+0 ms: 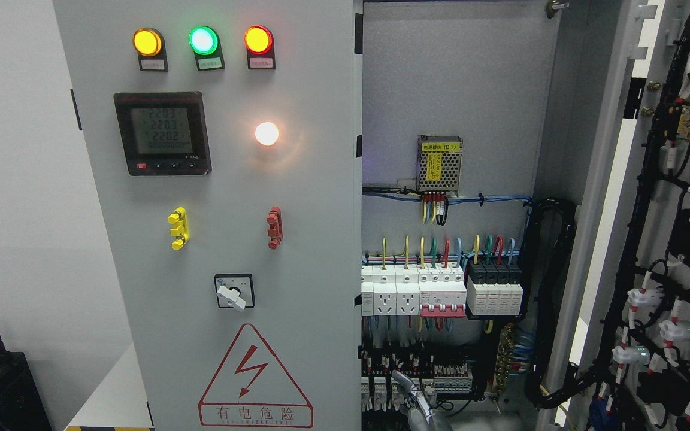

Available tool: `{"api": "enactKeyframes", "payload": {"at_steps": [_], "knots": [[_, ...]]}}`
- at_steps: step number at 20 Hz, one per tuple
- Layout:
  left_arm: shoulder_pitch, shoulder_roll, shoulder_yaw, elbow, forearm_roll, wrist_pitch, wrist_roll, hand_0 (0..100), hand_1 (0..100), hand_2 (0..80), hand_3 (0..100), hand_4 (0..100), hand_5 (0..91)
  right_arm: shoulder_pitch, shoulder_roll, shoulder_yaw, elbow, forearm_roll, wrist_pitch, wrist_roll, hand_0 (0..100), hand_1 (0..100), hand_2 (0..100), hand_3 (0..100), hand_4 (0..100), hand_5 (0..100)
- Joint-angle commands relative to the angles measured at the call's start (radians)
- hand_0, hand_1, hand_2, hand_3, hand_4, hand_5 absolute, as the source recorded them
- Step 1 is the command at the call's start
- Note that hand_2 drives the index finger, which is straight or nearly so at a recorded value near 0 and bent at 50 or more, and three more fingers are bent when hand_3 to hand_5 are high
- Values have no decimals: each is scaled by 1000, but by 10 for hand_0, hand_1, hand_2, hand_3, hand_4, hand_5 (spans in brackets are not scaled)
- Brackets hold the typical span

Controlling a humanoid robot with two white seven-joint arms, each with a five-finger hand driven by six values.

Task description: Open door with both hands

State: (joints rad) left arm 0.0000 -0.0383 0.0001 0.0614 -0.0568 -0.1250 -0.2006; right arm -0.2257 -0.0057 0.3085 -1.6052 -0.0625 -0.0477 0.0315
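Only one metallic robot finger [412,392] shows, rising from the bottom edge just right of the closed left cabinet door [219,239], its tip pointing up and slightly left. The rest of that hand is cut off below, so its side and grasp cannot be told. No arm or wrist appears.

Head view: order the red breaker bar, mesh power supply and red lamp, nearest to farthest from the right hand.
1. red breaker bar, just above the right hand.
2. mesh power supply, higher on the back panel.
3. red lamp, top of the closed left door.
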Motion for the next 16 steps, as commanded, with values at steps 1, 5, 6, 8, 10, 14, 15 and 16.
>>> {"api": "enactKeyframes", "payload": {"at_steps": [1,5,6,8,10,14,15,16], "knots": [[-9,0,8,0,0,-1,0,0,0,0,0,43,0,-66,4,3,108,-37,3,1,0,0,0,0,0,0],[-9,0,8,0,0,-1,0,0,0,0,0,43,0,-96,4,0,137,-39,3,2,0,0,0,0,0,0],[-9,0,8,0,0,-1,0,0,0,0,0,43,0,-106,4,1,148,-42,3,2,0,0,0,0,0,0],[-9,0,8,0,0,-1,0,0,0,0,0,43,0,-119,4,4,156,-63,6,2,0,0,0,0,0,0],[-9,0,8,0,0,-1,0,0,0,0,0,43,0,-129,4,6,157,-80,25,2,0,0,0,0,0,0],[-9,0,8,0,0,-1,0,0,0,0,0,43,0,-155,3,8,171,-122,40,2,0,0,0,0,0,0],[-9,0,8,0,0,-1,0,0,0,0,0,43,0,-158,3,9,171,-122,42,2,0,0,0,0,0,0],[-9,0,8,0,0,-1,0,0,0,0,0,43,0,-161,3,12,171,-122,42,2,0,0,0,0,0,0]]}}
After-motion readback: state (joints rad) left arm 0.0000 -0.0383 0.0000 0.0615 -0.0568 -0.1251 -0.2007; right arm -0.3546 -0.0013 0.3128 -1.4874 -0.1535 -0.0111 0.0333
